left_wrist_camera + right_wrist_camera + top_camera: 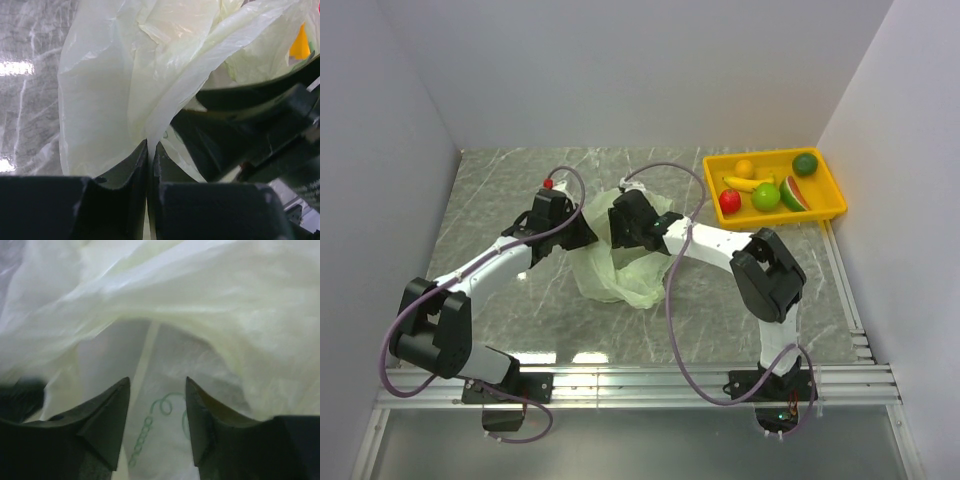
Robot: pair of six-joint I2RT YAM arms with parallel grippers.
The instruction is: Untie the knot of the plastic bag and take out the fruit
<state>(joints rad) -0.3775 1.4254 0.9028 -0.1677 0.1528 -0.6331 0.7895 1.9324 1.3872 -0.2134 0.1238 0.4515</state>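
Top view: the yellow tray [780, 216] in the far right corner of the tabletop [490, 190] holds a banana [742, 183], red apple [730, 202], green apple [766, 196], watermelon slice [793, 193], orange fruit [745, 167] and dark green fruit [805, 163]. The plastic bag [615, 275] lies mid-tabletop; its knot and contents are hidden.

Left wrist: the left gripper [150, 145] is clamped on bag film.

Right wrist: the right gripper [157, 382] has its fingers apart, with film beyond them.

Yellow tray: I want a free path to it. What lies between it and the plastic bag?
Top view: the right arm's white forearm and a purple cable cross between plastic bag and yellow tray.
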